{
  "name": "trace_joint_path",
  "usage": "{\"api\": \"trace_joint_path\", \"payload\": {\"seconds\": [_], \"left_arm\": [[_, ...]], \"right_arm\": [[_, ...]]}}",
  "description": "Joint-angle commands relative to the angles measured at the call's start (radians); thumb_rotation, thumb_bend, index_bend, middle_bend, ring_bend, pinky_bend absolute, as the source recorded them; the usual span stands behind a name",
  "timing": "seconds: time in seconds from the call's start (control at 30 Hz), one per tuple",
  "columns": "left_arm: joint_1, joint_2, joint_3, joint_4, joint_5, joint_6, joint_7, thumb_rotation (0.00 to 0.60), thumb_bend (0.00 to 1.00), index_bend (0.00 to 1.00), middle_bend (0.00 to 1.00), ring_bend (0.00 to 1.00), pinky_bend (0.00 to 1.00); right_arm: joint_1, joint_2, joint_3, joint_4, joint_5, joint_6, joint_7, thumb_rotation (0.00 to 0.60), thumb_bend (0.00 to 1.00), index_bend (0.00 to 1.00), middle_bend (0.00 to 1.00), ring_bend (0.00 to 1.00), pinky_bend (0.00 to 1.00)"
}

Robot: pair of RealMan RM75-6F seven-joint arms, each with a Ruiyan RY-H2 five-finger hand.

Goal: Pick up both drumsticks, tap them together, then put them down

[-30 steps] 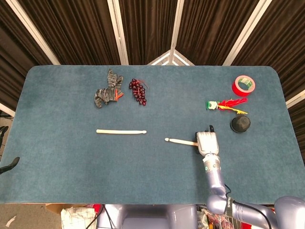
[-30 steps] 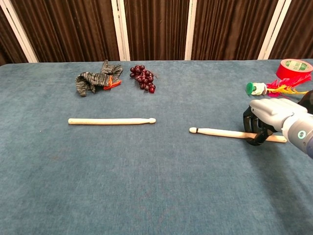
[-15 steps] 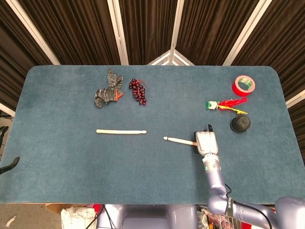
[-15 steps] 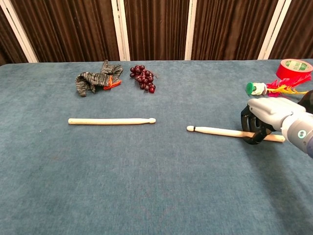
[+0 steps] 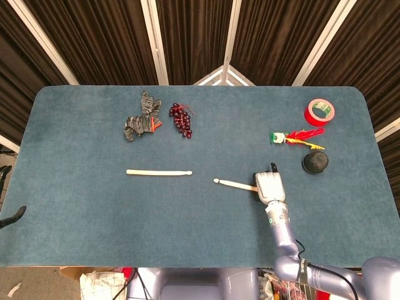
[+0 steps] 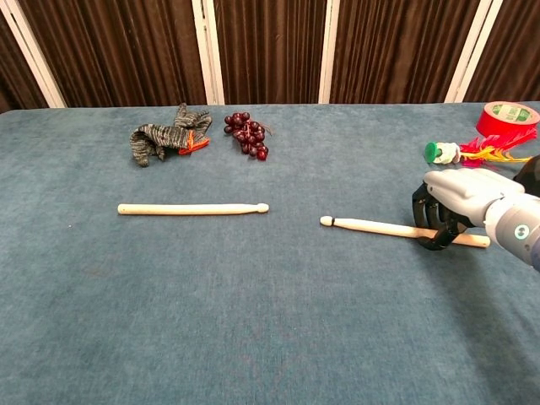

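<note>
Two pale wooden drumsticks lie on the blue table. The left drumstick [image 5: 159, 172] [image 6: 192, 208] rests alone at centre left, tip pointing right. The right drumstick [image 5: 236, 184] [image 6: 371, 226] points its tip left, and my right hand [image 5: 267, 186] [image 6: 460, 207] has its dark fingers curled around the shaft near the butt end. The butt sticks out a little to the right of the hand in the chest view. The stick sits low, at or just above the cloth. My left hand shows only at the far left edge of the head view.
A grey striped cloth toy [image 5: 141, 120] and a bunch of dark grapes [image 5: 181, 119] lie at the back left. At the right are a red tape roll [image 5: 320, 112], a feathered shuttlecock [image 5: 294, 137] and a black round object [image 5: 315, 162] close behind my right hand.
My right hand has shifted slightly left with the right drumstick in its fingers; the stick's tip now sits a little further left. The left drumstick has not moved.
</note>
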Motion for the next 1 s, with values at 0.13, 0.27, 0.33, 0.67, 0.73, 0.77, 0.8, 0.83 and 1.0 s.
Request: {"api": "trace_joint_path", "payload": {"seconds": [0.13, 0.27, 0.33, 0.67, 0.73, 0.77, 0.8, 0.83, 1.0], "left_arm": [[0.000, 0.000, 0.001, 0.000, 0.000, -0.002, 0.000, 0.600, 0.33, 0.09, 0.07, 0.00, 0.00], [-0.001, 0.000, 0.000, 0.000, -0.002, -0.003, -0.001, 0.600, 0.33, 0.09, 0.07, 0.00, 0.00], [-0.001, 0.000, 0.000, 0.000, -0.003, -0.004, -0.001, 0.600, 0.33, 0.09, 0.07, 0.00, 0.00], [-0.001, 0.000, 0.002, -0.002, -0.002, -0.005, 0.002, 0.600, 0.33, 0.09, 0.07, 0.00, 0.00], [-0.001, 0.001, 0.002, -0.003, -0.003, -0.005, 0.002, 0.600, 0.33, 0.09, 0.07, 0.00, 0.00], [-0.001, 0.001, 0.002, -0.003, -0.003, -0.005, 0.003, 0.600, 0.33, 0.09, 0.07, 0.00, 0.00], [-0.001, 0.001, 0.001, -0.003, -0.003, -0.005, 0.004, 0.600, 0.33, 0.09, 0.07, 0.00, 0.00], [-0.001, 0.000, 0.001, -0.003, -0.004, -0.005, 0.004, 0.600, 0.33, 0.09, 0.07, 0.00, 0.00], [-0.002, -0.001, 0.001, -0.003, -0.004, -0.006, 0.006, 0.600, 0.33, 0.09, 0.07, 0.00, 0.00]], "right_arm": [[-0.001, -0.002, 0.002, 0.005, -0.019, -0.002, 0.023, 0.600, 0.44, 0.66, 0.59, 0.43, 0.09], [-0.001, 0.003, 0.004, 0.011, -0.057, -0.008, 0.063, 0.600, 0.44, 0.67, 0.60, 0.43, 0.09], [-0.003, 0.005, 0.001, 0.016, -0.074, -0.009, 0.077, 0.600, 0.44, 0.68, 0.60, 0.43, 0.09], [-0.008, 0.006, -0.011, 0.029, -0.110, -0.012, 0.094, 0.600, 0.47, 0.69, 0.60, 0.43, 0.09], [-0.008, 0.006, -0.011, 0.030, -0.115, -0.014, 0.099, 0.600, 0.47, 0.70, 0.60, 0.43, 0.09], [-0.009, 0.007, -0.010, 0.031, -0.121, -0.016, 0.107, 0.600, 0.47, 0.70, 0.60, 0.43, 0.09], [-0.009, 0.009, -0.010, 0.030, -0.125, -0.017, 0.114, 0.600, 0.48, 0.70, 0.60, 0.43, 0.09], [-0.010, 0.011, -0.009, 0.030, -0.136, -0.018, 0.129, 0.600, 0.48, 0.70, 0.60, 0.43, 0.09], [-0.017, 0.028, -0.009, 0.031, -0.198, -0.020, 0.203, 0.600, 0.48, 0.70, 0.60, 0.43, 0.09]]}}
